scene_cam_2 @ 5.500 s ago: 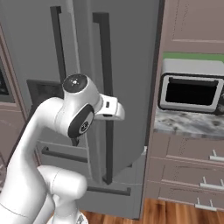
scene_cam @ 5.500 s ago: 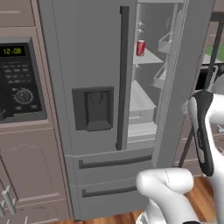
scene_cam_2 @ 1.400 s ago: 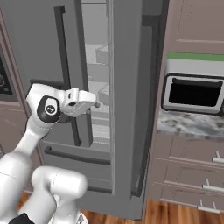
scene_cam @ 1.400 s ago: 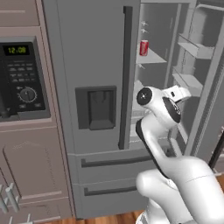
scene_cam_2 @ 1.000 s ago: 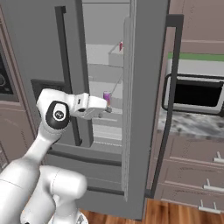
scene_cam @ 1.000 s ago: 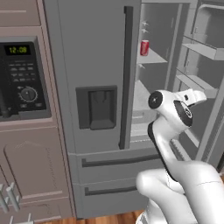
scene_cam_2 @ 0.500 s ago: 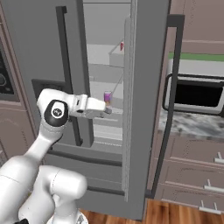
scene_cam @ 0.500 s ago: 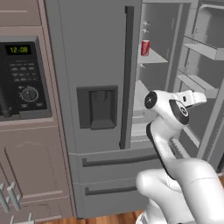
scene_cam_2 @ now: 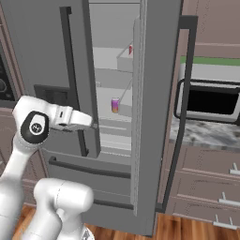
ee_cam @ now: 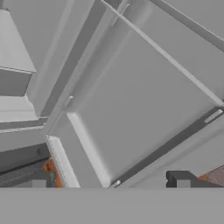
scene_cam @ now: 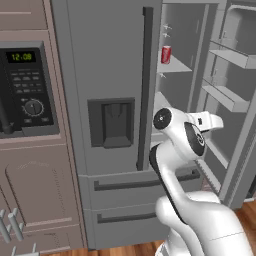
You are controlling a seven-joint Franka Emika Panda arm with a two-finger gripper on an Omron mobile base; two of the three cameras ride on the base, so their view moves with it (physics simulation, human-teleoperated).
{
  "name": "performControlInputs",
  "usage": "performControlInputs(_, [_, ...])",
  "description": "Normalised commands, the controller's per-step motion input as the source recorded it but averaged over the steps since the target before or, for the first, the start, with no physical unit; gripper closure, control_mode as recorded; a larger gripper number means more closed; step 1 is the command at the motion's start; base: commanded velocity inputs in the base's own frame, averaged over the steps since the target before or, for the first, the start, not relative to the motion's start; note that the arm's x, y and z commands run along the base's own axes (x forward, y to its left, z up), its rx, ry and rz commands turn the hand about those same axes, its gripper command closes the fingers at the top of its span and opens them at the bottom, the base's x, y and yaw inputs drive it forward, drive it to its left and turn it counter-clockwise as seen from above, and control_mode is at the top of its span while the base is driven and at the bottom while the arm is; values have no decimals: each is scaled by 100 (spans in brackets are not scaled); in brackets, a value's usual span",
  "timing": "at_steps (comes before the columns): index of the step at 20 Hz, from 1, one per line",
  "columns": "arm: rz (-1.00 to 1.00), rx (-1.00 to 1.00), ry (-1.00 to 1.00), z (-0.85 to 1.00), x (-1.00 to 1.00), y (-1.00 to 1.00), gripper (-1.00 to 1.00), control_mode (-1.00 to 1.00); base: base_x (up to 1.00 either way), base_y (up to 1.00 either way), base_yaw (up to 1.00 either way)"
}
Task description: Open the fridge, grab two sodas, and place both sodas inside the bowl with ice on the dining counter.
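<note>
We saw the white arm rise, bend at its elbow and reach forward at mid-height, wrist level. Its gripper was empty, fingers spread wide.

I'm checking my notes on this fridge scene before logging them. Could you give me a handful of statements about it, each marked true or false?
1. The right-hand door of the tall grey French-door fridge stands open. True.
2. The small red cylindrical soda can lies on its side on the floor. False: it stands upright on an upper fridge shelf.
3. The small purple-magenta soda can stands on a shelf lower than the red one. True.
4. The robot's tool is clamped on the purple can. False: its jaws are open and hold nothing.
5. The black built-in microwave shows a lit clock. True.
</note>
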Motion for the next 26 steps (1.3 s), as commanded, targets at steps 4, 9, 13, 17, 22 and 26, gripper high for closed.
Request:
performControlInputs(4, [22, 16, 0, 16, 1, 64, -100, -100, 0, 0, 0])
performControlInputs(9, [26, 16, 0, 25, 8, 61, -100, -100, 0, 0, 0])
performControlInputs(13, [23, 13, 0, 25, 12, 52, -100, -100, 0, 0, 0])
performControlInputs(17, [15, 12, 0, 31, 16, 43, -100, -100, 0, 0, 0])
performControlInputs(22, [4, 12, 0, 23, 28, 24, -100, -100, 0, 0, 0])
performControlInputs(26, [0, 8, -3, 6, 28, 12, -100, -100, 0, 0, 0])
